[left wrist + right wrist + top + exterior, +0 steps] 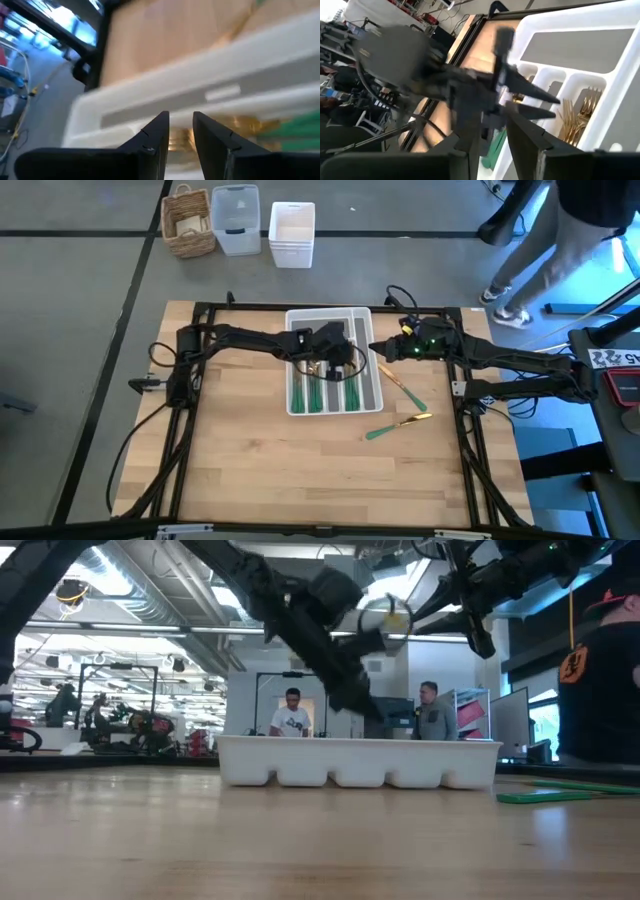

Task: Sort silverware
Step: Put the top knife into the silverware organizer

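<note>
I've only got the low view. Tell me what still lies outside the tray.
Observer: Two pieces of silverware lie on the table, right of the white tray.
Operator: Give me the left gripper's position.
Observer: The left gripper hangs over the tray's long slots, fingers apart, nothing between them.
Operator: Now the right one.
Observer: The right gripper is at the tray's right rim, open and empty.
</note>
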`<state>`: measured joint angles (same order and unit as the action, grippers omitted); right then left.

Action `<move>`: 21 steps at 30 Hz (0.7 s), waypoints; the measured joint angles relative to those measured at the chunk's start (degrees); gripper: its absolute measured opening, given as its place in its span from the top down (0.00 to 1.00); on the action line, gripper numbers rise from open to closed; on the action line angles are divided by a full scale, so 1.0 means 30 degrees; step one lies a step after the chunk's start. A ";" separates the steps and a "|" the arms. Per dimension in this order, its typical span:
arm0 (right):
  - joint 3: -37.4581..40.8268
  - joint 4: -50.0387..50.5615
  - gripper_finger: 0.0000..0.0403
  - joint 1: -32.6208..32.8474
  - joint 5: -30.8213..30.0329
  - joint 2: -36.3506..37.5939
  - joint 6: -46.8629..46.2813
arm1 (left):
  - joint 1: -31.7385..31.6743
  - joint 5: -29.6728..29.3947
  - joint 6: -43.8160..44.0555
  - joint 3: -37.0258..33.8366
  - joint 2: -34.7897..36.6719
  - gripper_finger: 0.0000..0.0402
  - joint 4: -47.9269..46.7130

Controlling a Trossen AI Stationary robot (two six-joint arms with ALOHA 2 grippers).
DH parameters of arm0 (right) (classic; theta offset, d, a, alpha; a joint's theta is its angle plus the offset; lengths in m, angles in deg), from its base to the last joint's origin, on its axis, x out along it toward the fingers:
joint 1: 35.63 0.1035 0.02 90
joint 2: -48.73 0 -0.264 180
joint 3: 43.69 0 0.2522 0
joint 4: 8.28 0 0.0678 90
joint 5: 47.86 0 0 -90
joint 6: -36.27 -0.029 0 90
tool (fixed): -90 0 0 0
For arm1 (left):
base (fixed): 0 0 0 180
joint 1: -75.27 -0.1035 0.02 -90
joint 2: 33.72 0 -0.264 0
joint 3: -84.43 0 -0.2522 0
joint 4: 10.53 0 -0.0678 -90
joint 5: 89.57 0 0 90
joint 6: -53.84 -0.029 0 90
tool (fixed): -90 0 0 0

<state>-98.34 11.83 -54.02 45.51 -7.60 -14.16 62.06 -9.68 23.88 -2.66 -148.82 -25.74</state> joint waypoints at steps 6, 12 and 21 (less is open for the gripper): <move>-0.0966 0.3743 0.77 0.0000 0.0353 0.1096 0.0051 | 0.0015 -0.0108 0.1735 -0.0008 0.1832 0.80 -0.0940; -0.4650 1.3842 0.77 0.0000 -0.0557 0.1615 0.0423 | -0.0378 0.0077 0.6062 0.0007 0.5074 0.80 -0.5258; -0.4088 1.8896 0.77 0.0015 -0.0427 0.1026 0.0012 | -0.1880 0.1760 1.0277 0.0007 0.9954 0.80 -1.1838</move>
<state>-110.60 68.52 -53.98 44.23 -4.52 -14.13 56.42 -4.40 54.72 -2.63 -118.96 -61.25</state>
